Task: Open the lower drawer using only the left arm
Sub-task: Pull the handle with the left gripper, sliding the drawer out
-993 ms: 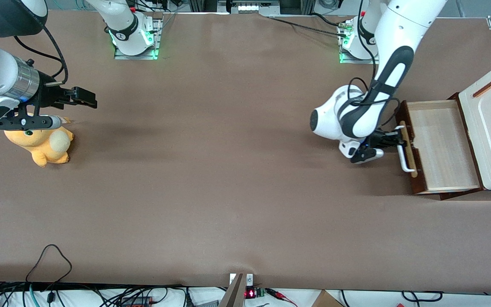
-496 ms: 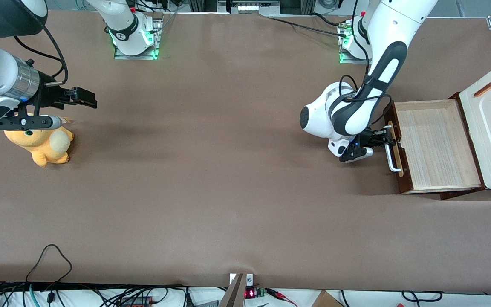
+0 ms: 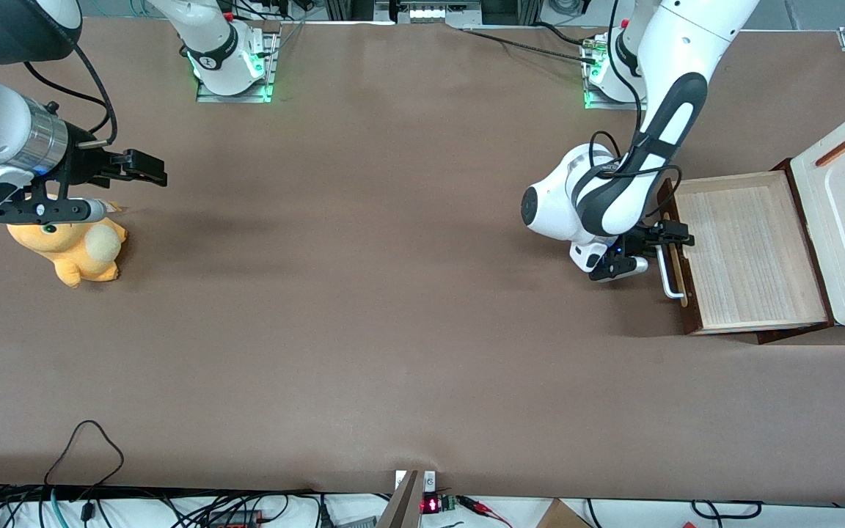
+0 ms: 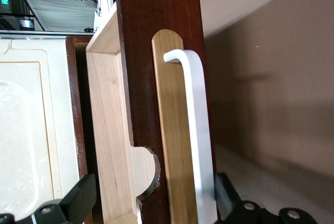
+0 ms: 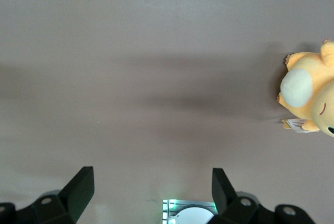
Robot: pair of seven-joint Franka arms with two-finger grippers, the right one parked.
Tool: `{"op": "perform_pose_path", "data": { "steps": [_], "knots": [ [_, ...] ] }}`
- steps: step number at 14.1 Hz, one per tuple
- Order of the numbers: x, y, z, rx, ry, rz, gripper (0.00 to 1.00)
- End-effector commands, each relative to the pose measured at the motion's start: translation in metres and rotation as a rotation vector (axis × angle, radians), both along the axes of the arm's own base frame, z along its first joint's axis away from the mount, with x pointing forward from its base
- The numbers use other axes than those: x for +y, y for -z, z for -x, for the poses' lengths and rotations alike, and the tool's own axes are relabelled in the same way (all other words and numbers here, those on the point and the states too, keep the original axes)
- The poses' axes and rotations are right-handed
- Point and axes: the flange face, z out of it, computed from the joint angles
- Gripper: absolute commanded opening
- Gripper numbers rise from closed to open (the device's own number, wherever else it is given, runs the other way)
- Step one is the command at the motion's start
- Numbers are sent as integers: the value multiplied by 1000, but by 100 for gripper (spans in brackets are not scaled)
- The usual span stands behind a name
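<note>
Straddling the lower drawer front, gripper spread wide.

The left arm bends low, its gripper level, fingers spread wide apart.

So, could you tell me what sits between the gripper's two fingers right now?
In the left wrist view, the open gripper straddles the lower drawer front: its white bar handle and pale wood strip lie between the fingers.
</note>
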Motion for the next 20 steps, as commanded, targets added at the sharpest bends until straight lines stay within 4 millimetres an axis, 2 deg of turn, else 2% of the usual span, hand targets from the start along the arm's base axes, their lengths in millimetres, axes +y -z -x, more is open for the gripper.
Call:
{"op": "perform_pose_path", "data": {
  "steps": [1,6,8,9,11,14,17,19,20],
  "knots": [
    [2,-13,-4,18,-10,14,100],
    [5,-18,-7,7,-23,21,100],
    [0,-40,-17,-28,-66,71,100],
    [0,-43,-17,-32,-70,74,100],
    [2,-40,-16,-25,-69,73,100],
    [5,-47,-20,-40,-79,78,100],
    [15,-96,-28,-84,-134,192,100],
    [12,-146,-39,-118,-201,312,100],
    [13,-178,-43,-112,-218,390,100]
  ]
}}
